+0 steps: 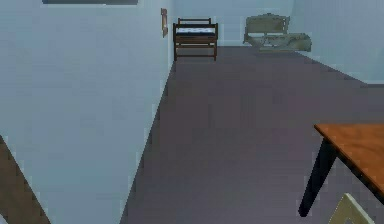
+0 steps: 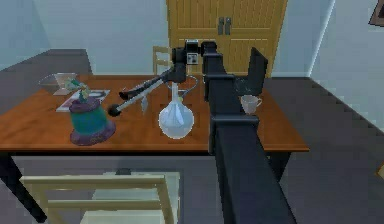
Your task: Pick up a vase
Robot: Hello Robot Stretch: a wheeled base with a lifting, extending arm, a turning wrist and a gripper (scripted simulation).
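Glass vase (image 2: 175, 120) and teal vessel (image 2: 90, 118) crowd the worktop (image 2: 40, 128) by your fingers (image 2: 140, 93).
A careless sweep could topple either; whether the fingers grasp anything cannot be told.

Wooden table (image 2: 35, 125), white mug (image 2: 250, 103), pale chair (image 2: 100, 195), yellow doors (image 2: 225, 35)
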